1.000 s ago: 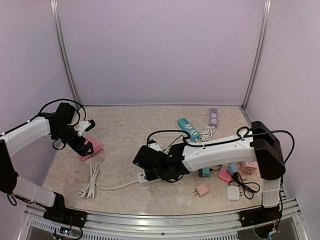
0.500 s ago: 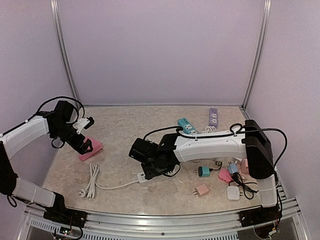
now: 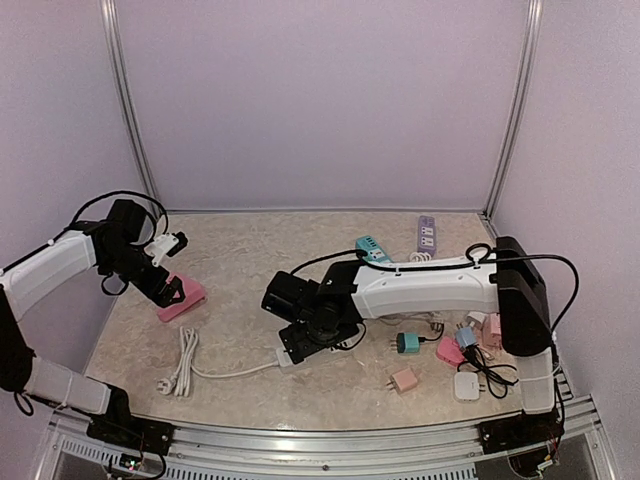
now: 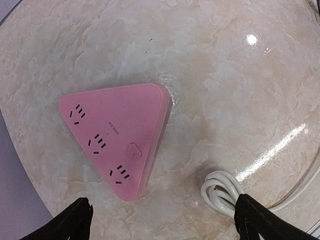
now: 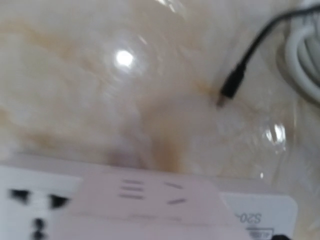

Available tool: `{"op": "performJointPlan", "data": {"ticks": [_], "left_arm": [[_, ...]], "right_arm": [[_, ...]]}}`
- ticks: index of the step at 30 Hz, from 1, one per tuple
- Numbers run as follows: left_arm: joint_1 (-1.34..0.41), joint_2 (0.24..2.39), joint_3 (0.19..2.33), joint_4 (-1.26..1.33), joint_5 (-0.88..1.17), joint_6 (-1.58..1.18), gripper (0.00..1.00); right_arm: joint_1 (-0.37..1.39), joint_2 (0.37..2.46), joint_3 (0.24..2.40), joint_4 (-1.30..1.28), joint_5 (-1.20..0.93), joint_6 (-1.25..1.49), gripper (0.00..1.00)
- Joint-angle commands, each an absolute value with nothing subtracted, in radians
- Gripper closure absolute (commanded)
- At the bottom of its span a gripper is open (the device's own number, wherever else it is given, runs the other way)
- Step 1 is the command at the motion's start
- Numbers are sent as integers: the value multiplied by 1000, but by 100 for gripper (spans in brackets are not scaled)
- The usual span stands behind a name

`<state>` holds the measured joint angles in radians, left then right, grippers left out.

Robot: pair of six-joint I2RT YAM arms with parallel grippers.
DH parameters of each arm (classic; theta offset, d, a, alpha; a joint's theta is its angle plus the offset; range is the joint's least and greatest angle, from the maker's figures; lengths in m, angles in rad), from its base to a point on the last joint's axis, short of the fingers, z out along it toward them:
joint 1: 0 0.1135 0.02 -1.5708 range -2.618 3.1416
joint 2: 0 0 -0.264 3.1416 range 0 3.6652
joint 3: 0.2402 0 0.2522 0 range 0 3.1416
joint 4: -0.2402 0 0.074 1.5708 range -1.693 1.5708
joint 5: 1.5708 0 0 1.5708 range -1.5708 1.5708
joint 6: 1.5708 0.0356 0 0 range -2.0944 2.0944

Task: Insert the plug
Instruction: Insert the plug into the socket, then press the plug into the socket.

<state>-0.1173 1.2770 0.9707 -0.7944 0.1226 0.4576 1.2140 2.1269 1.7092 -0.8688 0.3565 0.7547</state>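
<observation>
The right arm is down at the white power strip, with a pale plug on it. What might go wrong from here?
1. The pale plug sits on the white power strip, but the wrist view is too blurred to show whether it is fully home. Pulling away might tip it out.
2. A loose black cable end lies close by and might catch during the retreat.

White power strip [image 5: 255, 207] blurred, cut by bottom edge; partly hidden under right claw [image 3: 312, 338] from above
</observation>
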Motion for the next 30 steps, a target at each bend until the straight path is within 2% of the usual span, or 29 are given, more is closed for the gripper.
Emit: {"op": "performJointPlan", "data": {"ticks": [1,4,6,10,13,15,21,27,30], "left_arm": [[-107,1259,987,-808,117,468,3],[-107,1254,983,-807,116,468,2],[-107,1252,983,-806,117,468,3],[-106,1250,983,-805,118,466,3],[-106,1250,983,-805,119,466,2],[-105,1250,981,-805,119,466,3],[-100,1252,972,-799,118,466,2],[-92,1250,971,-802,118,469,3],[-89,1246,971,-801,119,470,3]], "right_arm": [[1194,2022,1745,-831,306,686,6],[1172,1967,1718,-800,285,691,10],[1161,1945,1711,-801,297,699,20],[1158,1953,1732,-820,299,683,49],[1160,1964,1715,-798,259,672,75],[1160,1969,1687,-764,216,671,86],[1156,2015,1557,-694,163,718,99],[1149,2021,1467,-735,182,768,100],[1149,1980,1498,-772,223,762,100]]}}
